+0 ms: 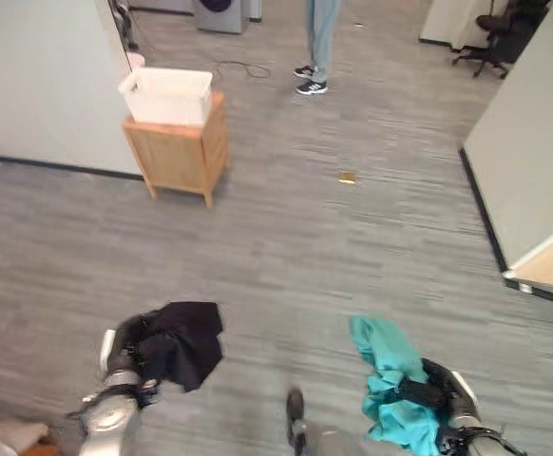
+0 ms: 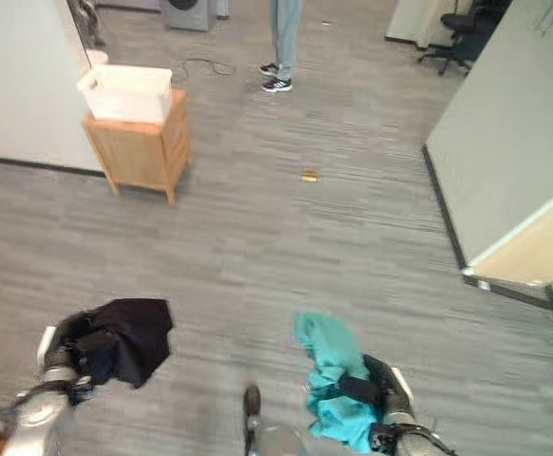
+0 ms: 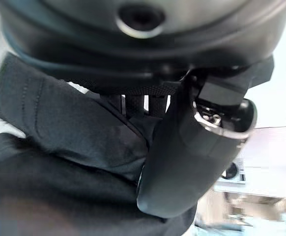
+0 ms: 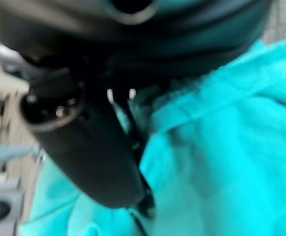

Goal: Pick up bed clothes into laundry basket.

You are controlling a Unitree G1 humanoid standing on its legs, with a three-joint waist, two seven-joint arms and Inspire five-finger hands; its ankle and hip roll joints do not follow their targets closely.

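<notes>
A black garment (image 1: 186, 340) hangs from my left hand (image 1: 129, 356), low at the lower left; the left wrist view has the thumb (image 3: 192, 157) pressed onto the black cloth (image 3: 59, 142). A teal garment (image 1: 390, 375) is bunched in my right hand (image 1: 433, 391) at the lower right, and in the right wrist view the thumb (image 4: 84, 152) clamps the teal cloth (image 4: 221, 162). The white laundry basket (image 1: 167, 95) stands on a small wooden cabinet (image 1: 181, 152) far ahead to the left, well away from both hands.
Grey plank floor stretches between me and the cabinet. A person's legs (image 1: 319, 43) stand beyond the basket. A partition wall (image 1: 528, 142) runs along the right, another wall (image 1: 39, 85) on the left. A small brown scrap (image 1: 347, 177) lies on the floor. An office chair (image 1: 495, 38) stands far right.
</notes>
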